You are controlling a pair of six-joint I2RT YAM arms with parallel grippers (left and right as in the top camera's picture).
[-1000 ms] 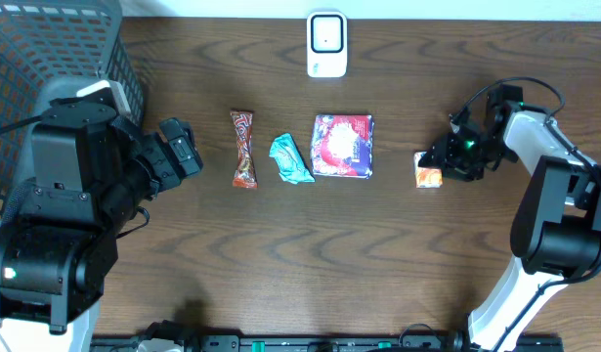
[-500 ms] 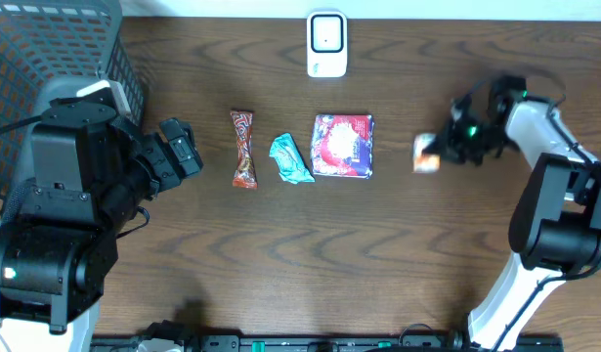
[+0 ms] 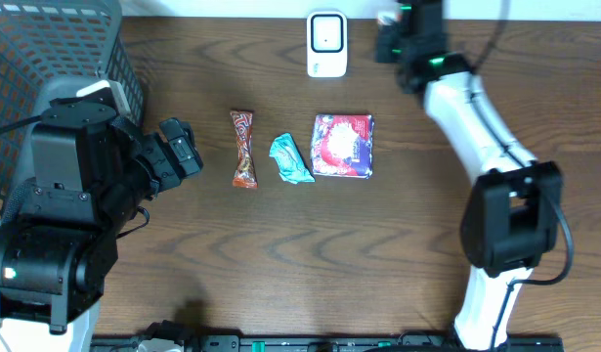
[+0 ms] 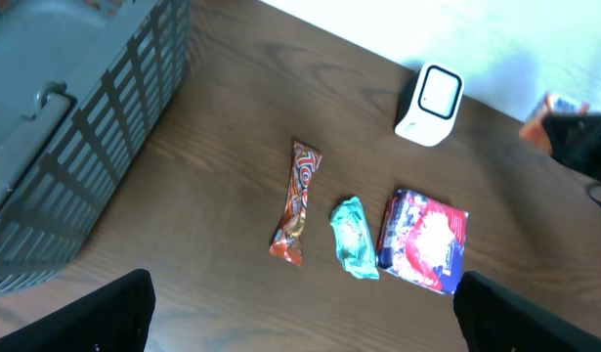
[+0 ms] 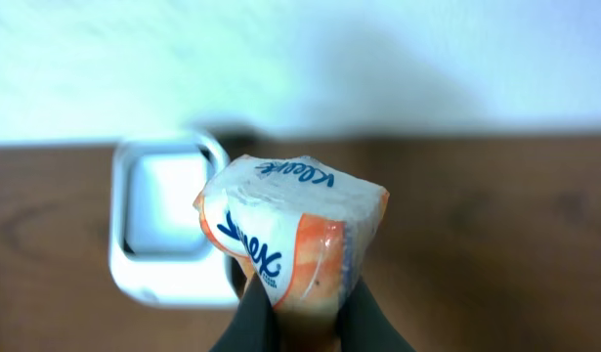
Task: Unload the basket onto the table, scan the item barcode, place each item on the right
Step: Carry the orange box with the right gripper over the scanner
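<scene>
Orange-white tissue pack (image 5: 290,230) sits pinched between the right jaws.

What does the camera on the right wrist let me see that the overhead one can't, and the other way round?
Only the right wrist view shows the tissue pack up close, its blue brand lettering readable, pinched in the right pincer. Only the overhead view shows the candy bar, the teal wrapper, the red packet and the basket. Both show the white scanner and the wooden table.
</scene>
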